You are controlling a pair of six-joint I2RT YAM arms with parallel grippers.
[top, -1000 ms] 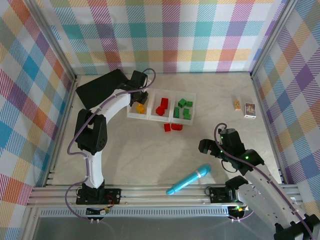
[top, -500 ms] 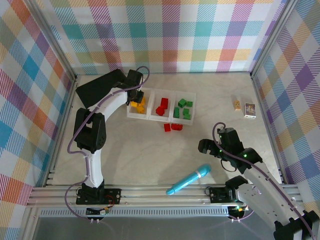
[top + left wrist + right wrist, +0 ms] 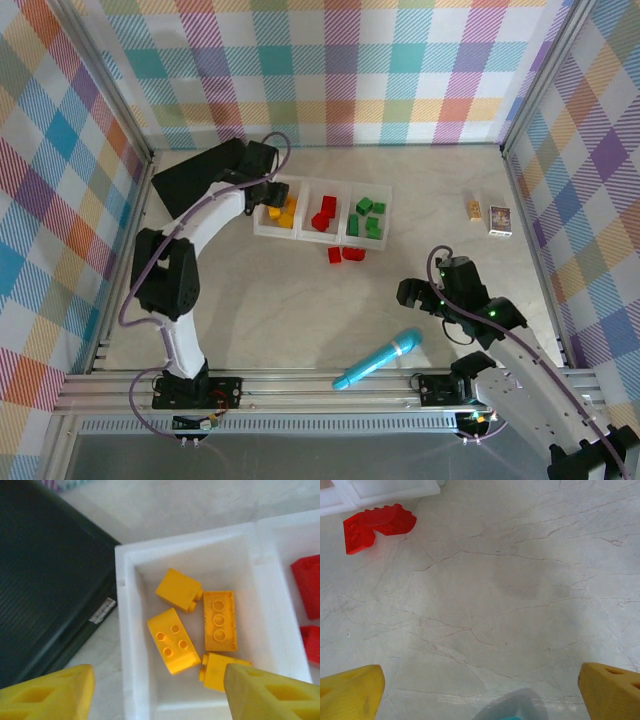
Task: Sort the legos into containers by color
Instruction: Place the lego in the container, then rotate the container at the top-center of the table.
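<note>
The white tray holds three compartments: yellow legos in the left one, red legos in the middle, green legos in the right. Two red bricks lie on the table just in front of the tray; both appear in the right wrist view. My left gripper hovers open over the left compartment's outer wall, with nothing between its fingers. Several yellow bricks lie below the left gripper. My right gripper stands open over bare table, its jaws wide apart and empty.
A flat black case lies just left of the tray, its edge close to the left gripper. A long blue stick lies near the front rail. Two small boxes sit at the far right.
My left gripper has opened and drawn back toward the tray's left wall, uncovering more yellow bricks in the left compartment. The right arm has not moved.
</note>
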